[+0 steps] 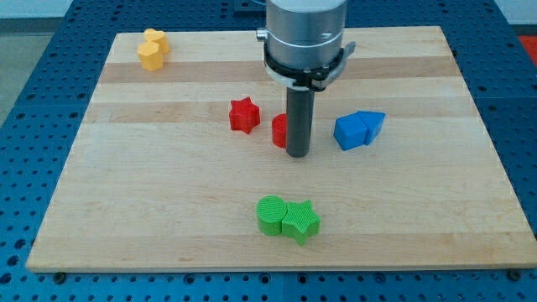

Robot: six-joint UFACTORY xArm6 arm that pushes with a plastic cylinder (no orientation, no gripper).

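My tip (297, 153) rests on the wooden board (168, 193) near its middle. It stands right against a red round block (279, 130), which the rod partly hides. A red star block (243, 115) lies just to the left of that one. To the tip's right sit a blue cube-like block (350, 132) and a blue wedge-like block (372, 123), touching each other. Below the tip, a green round block (271, 215) and a green star block (301, 221) lie side by side.
Two yellow blocks (153, 49) sit pressed together near the board's top left corner. A blue perforated table surface (33, 101) surrounds the board on all sides.
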